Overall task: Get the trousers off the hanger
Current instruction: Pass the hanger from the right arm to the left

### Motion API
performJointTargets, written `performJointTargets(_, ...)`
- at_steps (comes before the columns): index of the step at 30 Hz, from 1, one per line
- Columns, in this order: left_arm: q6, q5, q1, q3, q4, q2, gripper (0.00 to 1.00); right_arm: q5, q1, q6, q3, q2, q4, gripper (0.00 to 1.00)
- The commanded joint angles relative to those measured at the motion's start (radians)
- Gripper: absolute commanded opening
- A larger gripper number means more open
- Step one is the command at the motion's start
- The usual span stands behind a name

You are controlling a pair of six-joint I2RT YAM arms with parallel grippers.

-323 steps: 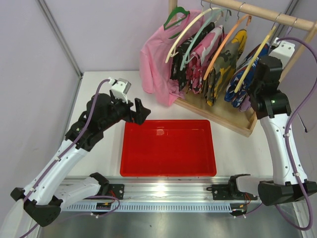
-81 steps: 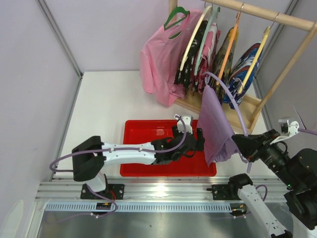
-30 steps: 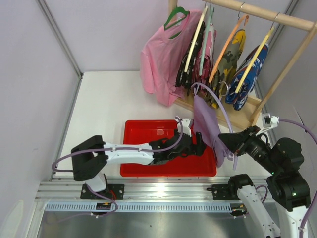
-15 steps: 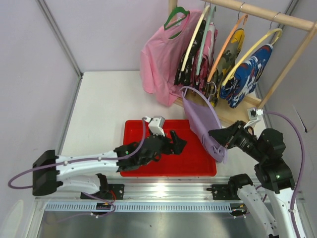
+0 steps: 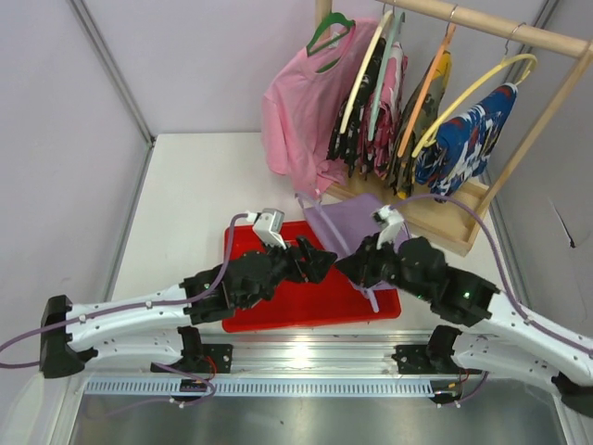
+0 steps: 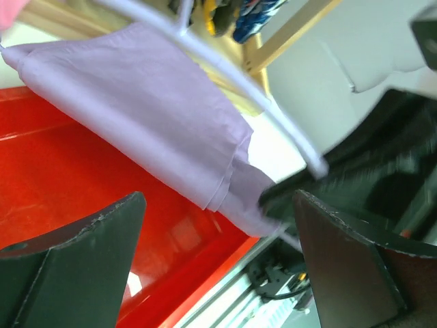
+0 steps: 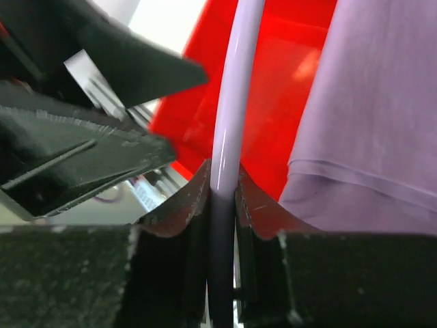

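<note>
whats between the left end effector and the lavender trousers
Only bare red tray floor, in the left wrist view, separates the left end effector from the lavender trousers.

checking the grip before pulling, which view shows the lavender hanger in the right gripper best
Right wrist: the right gripper pinches the hanger rod in close-up beside the lavender trousers. Left wrist shows the rod blurred. Top view shows the trousers, but the grip is too small to make out.
</note>
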Motion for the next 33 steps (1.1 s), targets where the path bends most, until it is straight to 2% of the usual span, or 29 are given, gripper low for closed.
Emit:
performJointTargets(1,0.0,-0.073,0.01,0.032,-0.071,-0.066,0.96,0.359,0.187,-0.093,0.025,0.054,0.263,0.0)
performJointTargets(2,-0.019,-0.085,0.013,0.027,-0.088,-0.098,0.96,0.452,0.224,-0.097,0.025,0.098,0.279,0.0)
performJointTargets(6,-0.062,-0.14,0.045,-0.022,-0.165,-0.201,0.96,0.591,0.362,-0.11,-0.001,0.201,0.463,0.0)
performJointTargets(9,-0.073,-0.131,0.065,-0.041,-0.203,-0.264,0.96,0.631,0.391,-0.12,-0.018,0.271,0.569,0.0)
performJointTargets(13,-0.053,-0.122,0.075,-0.024,-0.237,-0.283,0.97,0.637,0.416,-0.139,0.014,0.356,0.634,0.0)
performJointTargets(19,-0.085,-0.119,0.101,-0.008,-0.292,-0.231,0.96,0.63,0.423,-0.113,0.036,0.466,0.723,0.0)
performJointTargets(24,-0.102,-0.09,0.162,-0.051,-0.271,-0.233,0.94,0.636,0.448,-0.07,0.027,0.534,0.793,0.0)
performJointTargets(33,-0.093,0.059,0.305,-0.119,-0.223,-0.25,0.86,0.706,0.512,-0.055,0.037,0.686,0.902,0.0)
